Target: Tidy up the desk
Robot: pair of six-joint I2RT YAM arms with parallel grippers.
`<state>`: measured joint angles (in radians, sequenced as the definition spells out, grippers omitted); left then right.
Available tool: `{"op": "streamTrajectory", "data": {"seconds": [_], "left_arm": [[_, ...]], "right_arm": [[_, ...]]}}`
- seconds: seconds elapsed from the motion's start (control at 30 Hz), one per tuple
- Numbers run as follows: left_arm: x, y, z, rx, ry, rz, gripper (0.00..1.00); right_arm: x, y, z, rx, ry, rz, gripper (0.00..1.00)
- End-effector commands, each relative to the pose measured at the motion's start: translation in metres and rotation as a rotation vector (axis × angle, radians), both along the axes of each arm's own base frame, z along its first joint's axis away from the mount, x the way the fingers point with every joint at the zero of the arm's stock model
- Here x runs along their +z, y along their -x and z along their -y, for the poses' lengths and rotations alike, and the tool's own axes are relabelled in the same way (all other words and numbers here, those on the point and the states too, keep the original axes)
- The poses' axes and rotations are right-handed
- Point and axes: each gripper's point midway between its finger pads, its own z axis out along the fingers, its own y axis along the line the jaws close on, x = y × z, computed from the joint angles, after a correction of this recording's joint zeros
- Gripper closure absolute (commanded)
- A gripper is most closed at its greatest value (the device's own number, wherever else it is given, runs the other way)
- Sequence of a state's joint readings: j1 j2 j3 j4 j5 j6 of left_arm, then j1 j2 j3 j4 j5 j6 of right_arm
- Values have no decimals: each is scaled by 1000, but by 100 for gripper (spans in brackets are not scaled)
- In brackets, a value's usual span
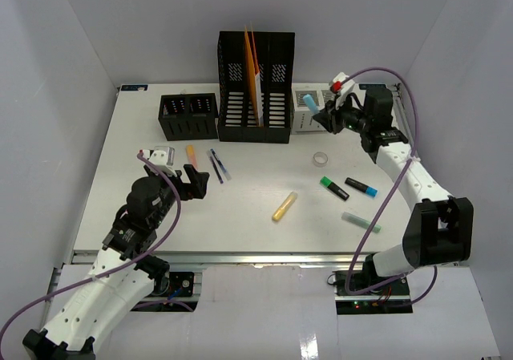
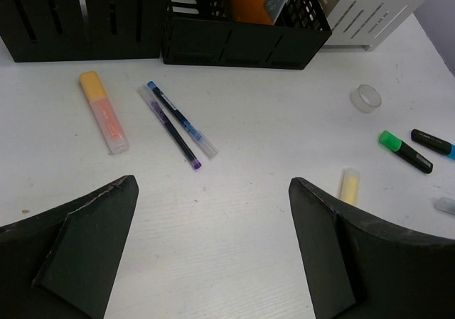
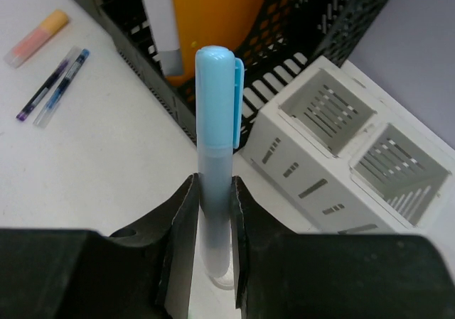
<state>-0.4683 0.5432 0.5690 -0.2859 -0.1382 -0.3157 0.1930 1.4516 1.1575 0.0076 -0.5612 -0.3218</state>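
Note:
The desk (image 1: pixel 264 236) is a white tabletop with a metal rail along its near edge. My right gripper (image 1: pixel 322 119) (image 3: pixel 213 191) is shut on a light blue highlighter (image 1: pixel 309 101) (image 3: pixel 215 120) and holds it above the desk at the back right, beside the white pen holder (image 1: pixel 304 118) (image 3: pixel 334 155). My left gripper (image 1: pixel 192 182) (image 2: pixel 212 184) is open and empty above the desk's left side. Just beyond it lie an orange highlighter (image 1: pixel 191 154) (image 2: pixel 104 111) and two pens (image 1: pixel 218 165) (image 2: pixel 178 120).
A black file holder (image 1: pixel 256 95) with orange folders and a low black organizer (image 1: pixel 188 115) stand at the back. A yellow highlighter (image 1: pixel 284 207), a tape roll (image 1: pixel 321 159), a green highlighter (image 1: pixel 334 188), a blue-capped marker (image 1: pixel 361 187) and a pale marker (image 1: pixel 361 222) lie loose on the right.

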Motion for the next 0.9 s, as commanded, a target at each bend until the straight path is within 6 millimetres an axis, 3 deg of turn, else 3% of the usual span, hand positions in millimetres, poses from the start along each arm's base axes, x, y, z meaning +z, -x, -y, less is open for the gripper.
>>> {"op": "streamTrajectory", "data": {"seconds": [0.0, 0.1, 0.33, 0.87], "left_arm": [[-1, 0, 0, -2, 1, -12, 2], [-4, 0, -1, 5, -5, -23, 2], [-13, -4, -2, 21, -22, -52, 2], [-23, -7, -1, 24, -41, -85, 2]], "right_arm": [[77, -34, 21, -89, -241, 295, 92], [83, -54, 19, -78, -320, 341, 92], [73, -96, 5, -33, -468, 317, 92], [11, -157, -3, -38, -494, 265, 90]]}}
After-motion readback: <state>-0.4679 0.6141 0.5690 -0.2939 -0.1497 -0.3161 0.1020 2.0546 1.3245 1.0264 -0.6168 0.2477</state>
